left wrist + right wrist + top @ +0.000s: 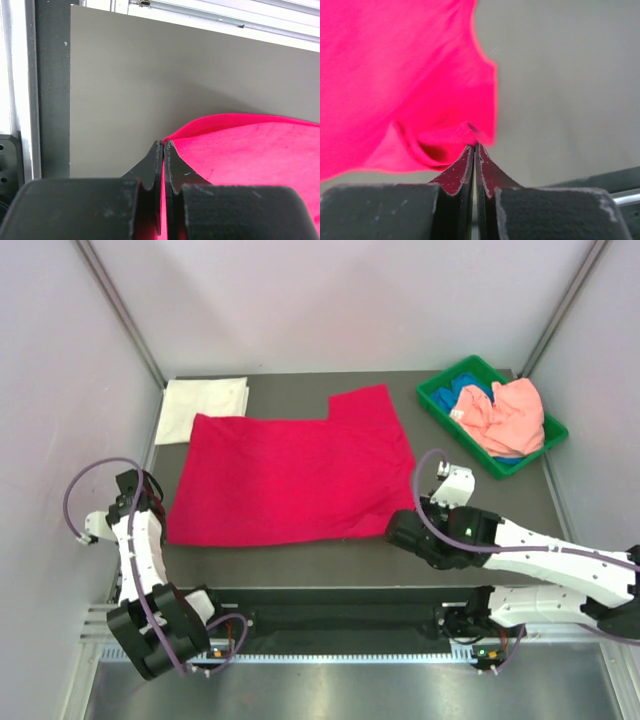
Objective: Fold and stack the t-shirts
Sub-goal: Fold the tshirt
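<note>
The crimson-red t-shirt (290, 475) lies spread across the dark table, one sleeve towards the back. My left gripper (165, 530) is at its near left corner; in the left wrist view the jaws (163, 145) are shut with red cloth (250, 155) between them. My right gripper (393, 530) is at the near right corner; in the right wrist view it (474, 146) is shut on a bunched bit of the red hem (420, 80). The white folded t-shirt (203, 408) lies at the back left. The salmon-pink t-shirt (512, 415) and the blue one (468, 395) lie in the bin.
The green plastic bin (435, 400) stands at the back right corner. Grey walls close in the table on the left, back and right. A metal rail (330, 655) runs along the near edge by the arm bases.
</note>
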`<state>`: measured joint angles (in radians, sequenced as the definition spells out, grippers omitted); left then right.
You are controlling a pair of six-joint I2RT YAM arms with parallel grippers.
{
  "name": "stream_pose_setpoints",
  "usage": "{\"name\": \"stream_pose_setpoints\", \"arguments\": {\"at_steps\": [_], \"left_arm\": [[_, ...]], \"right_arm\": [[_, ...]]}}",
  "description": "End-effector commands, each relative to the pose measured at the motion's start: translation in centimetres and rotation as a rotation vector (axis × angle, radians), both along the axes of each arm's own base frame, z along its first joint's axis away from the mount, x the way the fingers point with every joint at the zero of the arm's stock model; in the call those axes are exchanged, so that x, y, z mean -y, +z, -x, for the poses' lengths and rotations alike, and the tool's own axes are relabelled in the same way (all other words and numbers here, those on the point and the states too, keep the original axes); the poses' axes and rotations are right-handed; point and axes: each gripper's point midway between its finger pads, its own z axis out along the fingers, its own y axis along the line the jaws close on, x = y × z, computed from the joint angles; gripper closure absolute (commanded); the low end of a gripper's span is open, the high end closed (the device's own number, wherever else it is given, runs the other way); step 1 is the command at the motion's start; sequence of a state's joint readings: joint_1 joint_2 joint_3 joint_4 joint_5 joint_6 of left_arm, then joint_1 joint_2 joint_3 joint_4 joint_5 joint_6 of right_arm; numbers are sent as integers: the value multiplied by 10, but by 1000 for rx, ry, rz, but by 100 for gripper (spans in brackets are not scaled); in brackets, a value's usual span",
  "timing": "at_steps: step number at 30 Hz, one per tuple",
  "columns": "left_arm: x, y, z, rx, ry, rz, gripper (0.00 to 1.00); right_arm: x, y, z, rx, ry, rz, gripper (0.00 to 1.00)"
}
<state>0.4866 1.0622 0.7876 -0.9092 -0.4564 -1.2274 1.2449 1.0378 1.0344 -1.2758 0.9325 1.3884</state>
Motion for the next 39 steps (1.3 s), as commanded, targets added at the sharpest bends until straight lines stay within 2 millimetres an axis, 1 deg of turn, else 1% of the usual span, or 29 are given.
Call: {"name": "stream_pose_setpoints", "arguments": {"at_steps": [1, 2, 3, 4, 5, 6, 7, 8, 9, 11, 12, 13, 14, 15, 16, 17, 18, 19, 20, 22, 23, 24, 26, 27, 28, 31, 36, 38, 39], "left_arm": [[-13, 18, -15, 40, 9, -42, 100], [-15, 21, -19, 51, 10, -46, 100], [-17, 21, -23, 51, 13, -45, 100], [-18, 21, -28, 61, 13, -43, 100], [-19, 23, -35, 85, 7, -37, 100], [-20, 24, -42, 95, 4, -31, 100], [-20, 24, -47, 107, 5, -22, 100], [-22, 26, -55, 137, 0, -23, 100], [-21, 23, -60, 139, -7, -8, 100], [-21, 22, -68, 150, -6, 0, 100], [-21, 19, -75, 145, -13, 7, 100], [-21, 18, -80, 145, -27, 8, 100], [-21, 18, -86, 135, -37, 7, 100], [-18, 20, -93, 131, -57, -9, 100], [-16, 21, -97, 125, -68, -17, 100], [-17, 27, -104, 134, -75, -31, 100], [-16, 24, -107, 124, -79, -32, 100], [-15, 27, -113, 137, -85, -38, 100], [-16, 29, -119, 147, -89, -43, 100], [-17, 27, -126, 141, -100, -42, 100], [-18, 33, -134, 153, -107, -49, 100], [-17, 27, -138, 129, -117, -39, 100], [-18, 28, -142, 107, -121, -38, 100], [-18, 24, -143, 88, -127, -34, 100], [-18, 24, -143, 80, -127, -40, 100], [-19, 22, -146, 72, -131, -64, 100], [-15, 17, -162, 82, -159, -58, 100], [-15, 15, -170, 59, -184, -65, 100], [-11, 13, -174, 48, -201, -66, 100]], "right_arm": [[24, 38, -34, 122, -53, 148, 100], [26, 44, -40, 139, -54, 167, 100], [21, 55, -52, 182, -69, 131, 100], [22, 62, -57, 194, -22, 198, 100], [20, 67, -63, 214, -9, 198, 100], [15, 80, -76, 269, -30, 133, 100], [14, 76, -80, 250, 26, 185, 100], [14, 78, -86, 257, 34, 177, 100], [17, 82, -99, 275, 4, 150, 100], [15, 78, -109, 260, 44, 166, 100], [14, 77, -118, 263, 35, 165, 100], [10, 74, -122, 251, 72, 184, 100], [7, 76, -127, 262, 81, 182, 100], [4, 70, -131, 245, 105, 219, 100], [1, 68, -133, 241, 117, 223, 100], [2, 65, -136, 233, 111, 230, 100], [1, 61, -140, 219, 114, 243, 100], [0, 59, -142, 212, 126, 242, 100], [3, 58, -144, 206, 120, 250, 100], [3, 55, -148, 182, 130, 270, 100], [6, 54, -149, 171, 125, 276, 100], [8, 49, -145, 138, 131, 296, 100], [9, 44, -141, 107, 143, 298, 100], [12, 40, -134, 84, 145, 299, 100], [12, 35, -131, 66, 156, 292, 100], [15, 26, -127, 36, 173, 300, 100], [24, 15, -143, 3, 163, 345, 100], [28, 11, -150, -9, 156, 350, 100], [28, 7, -153, -19, 158, 356, 100]]}}
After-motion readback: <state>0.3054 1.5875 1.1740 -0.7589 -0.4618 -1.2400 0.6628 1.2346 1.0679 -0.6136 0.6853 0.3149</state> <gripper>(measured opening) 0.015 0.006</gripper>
